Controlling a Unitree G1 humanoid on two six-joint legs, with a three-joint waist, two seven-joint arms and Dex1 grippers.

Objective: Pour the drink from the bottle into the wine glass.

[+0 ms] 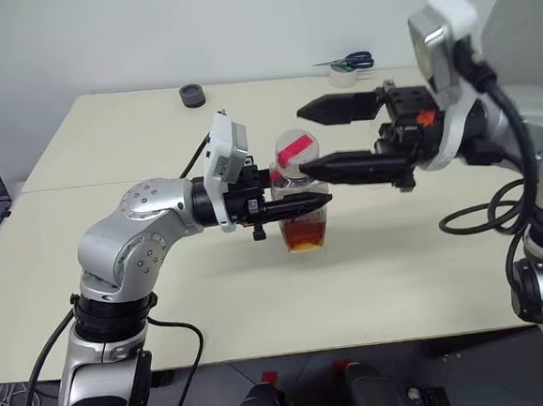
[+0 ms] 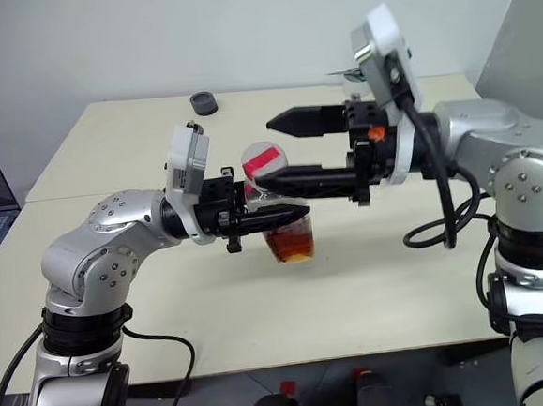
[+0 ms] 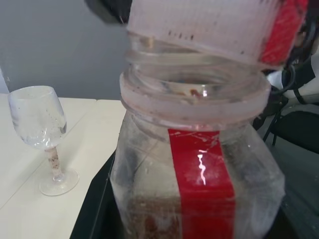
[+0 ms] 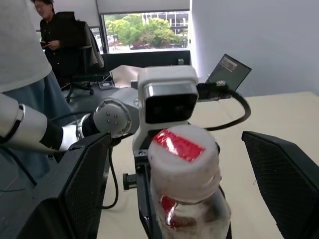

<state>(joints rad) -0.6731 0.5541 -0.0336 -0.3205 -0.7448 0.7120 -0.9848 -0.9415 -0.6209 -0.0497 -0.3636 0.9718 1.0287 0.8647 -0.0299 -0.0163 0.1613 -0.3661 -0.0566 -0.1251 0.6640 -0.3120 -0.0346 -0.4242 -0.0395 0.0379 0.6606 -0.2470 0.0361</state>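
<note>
Clear scuffed plastic, squarish with a wide threaded neck: the bottle (image 1: pixel 302 210) is held up off the desk (image 1: pixel 372 280), pinched at its body by the left end effector (image 1: pixel 295 204), whose black fingers are pressed tight against its sides. A red label strip runs down one face; the left wrist view shows the pale cap (image 3: pixel 209 25) sitting skewed and lifted above the neck ring, so it looks loosened rather than seated, though I cannot tell whether it is fully free. The drink (image 1: pixel 304 233), reddish-amber and translucent, fills only the lower part of the bottle. Just beyond and above the bottle, the right end effector (image 1: pixel 313 138) stands spread wide, one finger lying level beside the cap and the other well clear above it, nothing between them. Step in hand, as I judge it: uncapping, with pouring not yet begun. The next move calls for the right fingers to close squarely round the cap, lift it off without jolting the bottle, and set it down. Only then can the bottle be carried to the wine glass (image 3: pixel 42 134), which stands upright and empty on the desk off to one side of the bottle, clear, stemmed, with a round foot. Farther back beyond the bottle lie a dark round object (image 1: pixel 192 95) and blue-handled scissors (image 1: pixel 350 62).
</note>
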